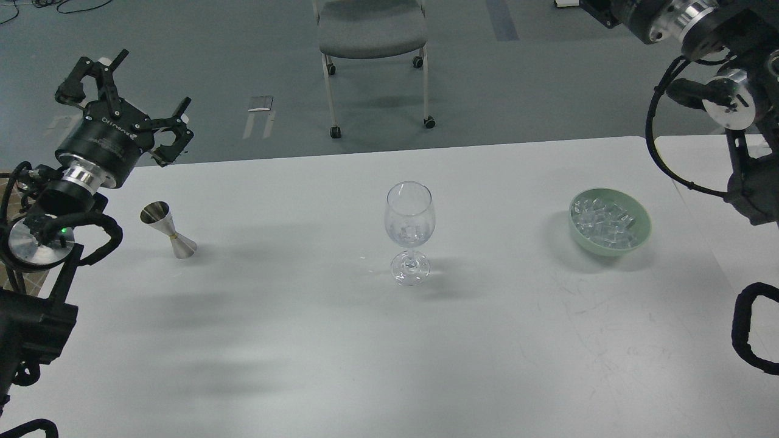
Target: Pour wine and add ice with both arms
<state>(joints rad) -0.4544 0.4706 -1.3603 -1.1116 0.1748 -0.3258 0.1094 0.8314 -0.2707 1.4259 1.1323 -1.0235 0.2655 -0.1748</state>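
A clear stemmed wine glass (409, 231) stands upright at the middle of the white table (316, 340), with an ice cube inside its bowl (409, 230). More ice (605, 220), several small clear cubes, fills a pale green bowl (633, 241) at the right. A steel jigger (167, 230) stands at the left. My left gripper (125, 97) is open and empty, raised beyond the table's far left edge, above and behind the jigger. My right arm (724, 91) rises along the right edge; its gripper is out of view past the top.
A grey office chair (372, 36) on castors stands on the floor behind the table. A second white table (700, 149) adjoins at the far right.
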